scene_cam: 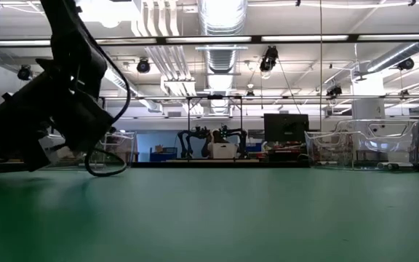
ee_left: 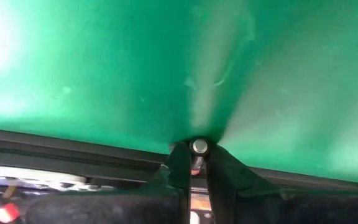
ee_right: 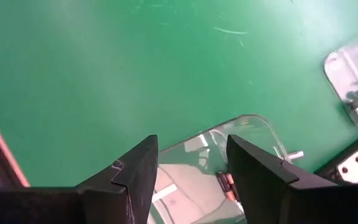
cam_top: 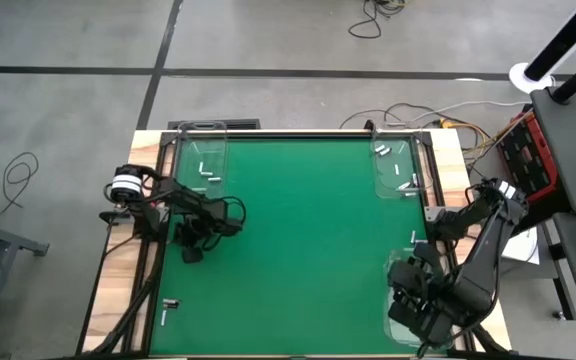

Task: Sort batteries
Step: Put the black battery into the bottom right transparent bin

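My left gripper (cam_top: 192,250) stands over the green mat (cam_top: 298,240) near its left edge, shut on a small silver battery (ee_left: 199,147). My right gripper (ee_right: 191,158) is open with nothing between its fingers. It hovers above a clear tray (ee_right: 210,168) at the near right (cam_top: 408,300). More batteries lie in the far-left clear tray (cam_top: 205,172) and in the far-right clear tray (cam_top: 405,183). Two loose batteries (cam_top: 168,305) lie on the mat near the front left corner. One small whitish battery (ee_right: 296,154) lies beside the near-right tray. My left gripper pinches the battery between its two fingertips (ee_left: 180,160), at their free ends. The battery's round silver end (ee_left: 199,145) faces the wrist camera. The fingers point down at the mat. Whether the battery is clear of the mat I cannot tell.
Black rails run along the mat's left side (cam_top: 153,230) and right side (cam_top: 430,180). Cables hang off the left arm (scene_cam: 104,164). The middle of the mat lies between the two arms. A red case (cam_top: 528,150) and other gear stand off the table's right.
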